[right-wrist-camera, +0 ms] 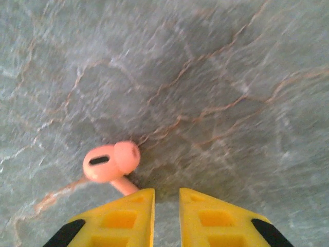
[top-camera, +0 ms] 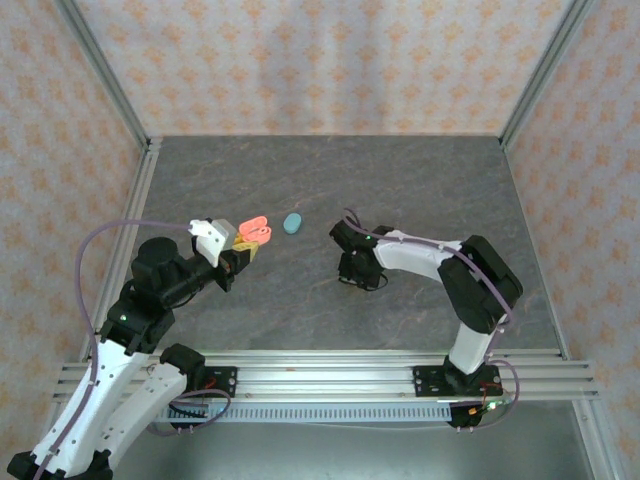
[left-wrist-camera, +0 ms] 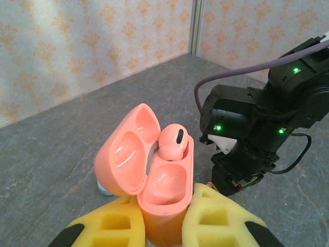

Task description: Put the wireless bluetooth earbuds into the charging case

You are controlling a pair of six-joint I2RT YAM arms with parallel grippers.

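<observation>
**A:** How far along is this looking?

**B:** About halfway on the pink pair, I'd judge. The left gripper is clamping its yellow fingers on the lower body of the coral-pink case and holding it up off the table. The lid is hanging open to the case's left.

**A:** Anything sitting inside the case?

**B:** One pink earbud is resting in the far socket. The near socket is lying empty, so one insertion is looking done and one is waiting.

**A:** And the second pink one?

**B:** The loose earbud is lying on the table well to the right of the case, under the right gripper. Its head is poking out just left of the fingers, and its stem is running in behind the left one.

**A:** Is the gripper gripping it?

**B:** I cannot tell. The fingers are standing narrow with bare table showing in the slit between them, and the stem is hiding behind the foam. If it isn't held, the pick-up is what's left first, then the carry over to the case and the drop into that near socket.

**A:** The teal set?

**B:** The teal case is lying shut just beside the pink case, on its right. Whether it is holding its buds I cannot say.
</observation>
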